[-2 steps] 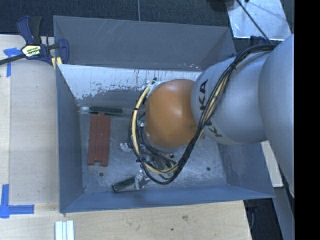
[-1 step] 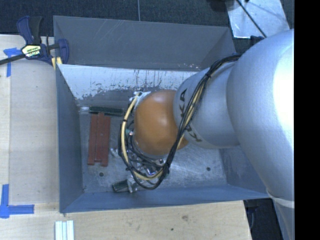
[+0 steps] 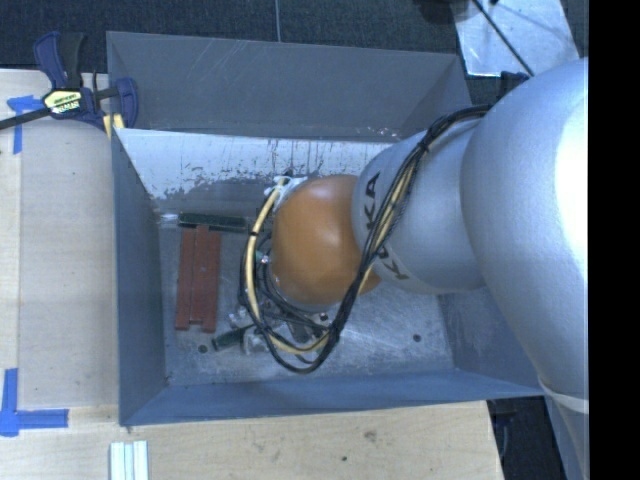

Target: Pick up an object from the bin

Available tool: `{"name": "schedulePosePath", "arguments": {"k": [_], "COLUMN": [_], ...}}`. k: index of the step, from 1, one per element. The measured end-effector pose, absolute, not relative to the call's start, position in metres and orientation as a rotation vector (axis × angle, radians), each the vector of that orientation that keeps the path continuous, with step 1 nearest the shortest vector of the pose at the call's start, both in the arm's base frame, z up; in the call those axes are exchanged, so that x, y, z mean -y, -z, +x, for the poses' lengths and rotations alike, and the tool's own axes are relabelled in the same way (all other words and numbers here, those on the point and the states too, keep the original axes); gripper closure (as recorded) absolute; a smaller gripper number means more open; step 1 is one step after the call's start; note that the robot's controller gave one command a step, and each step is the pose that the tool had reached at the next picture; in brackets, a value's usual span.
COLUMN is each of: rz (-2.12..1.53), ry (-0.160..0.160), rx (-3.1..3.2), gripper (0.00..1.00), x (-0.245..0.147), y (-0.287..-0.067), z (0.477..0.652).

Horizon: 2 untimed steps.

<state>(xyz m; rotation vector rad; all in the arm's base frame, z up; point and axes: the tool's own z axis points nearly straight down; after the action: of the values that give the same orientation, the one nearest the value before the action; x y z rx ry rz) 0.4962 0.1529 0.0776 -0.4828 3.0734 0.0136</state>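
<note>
Block [image 3: 198, 278], red-brown, flat, long, lying on floor of bin [image 3: 140, 298], just beside gripper [image 3: 243, 334] on side away from arm. Dark bar [image 3: 213, 223] at block's far end, further from gripper. Gripper down inside bin, tucked under orange cover [image 3: 312, 238] and looped cables [image 3: 300, 353]. Released or clenched: can't tell.

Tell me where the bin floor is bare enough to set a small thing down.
Bare floor lies between the arm's orange cover and the front wall, toward the right. The left is crowded: reddish-brown block, dark bar, gripper.
</note>
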Motion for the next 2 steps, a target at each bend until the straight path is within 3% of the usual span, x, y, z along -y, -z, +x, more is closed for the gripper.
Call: {"name": "schedulePosePath", "arguments": {"k": [2], "rz": [-0.486], "ry": [-0.010], "rx": [-3.082], "gripper": [1.00], "x": [-0.1522], "y": [-0.0808], "z": [0.4945]}}
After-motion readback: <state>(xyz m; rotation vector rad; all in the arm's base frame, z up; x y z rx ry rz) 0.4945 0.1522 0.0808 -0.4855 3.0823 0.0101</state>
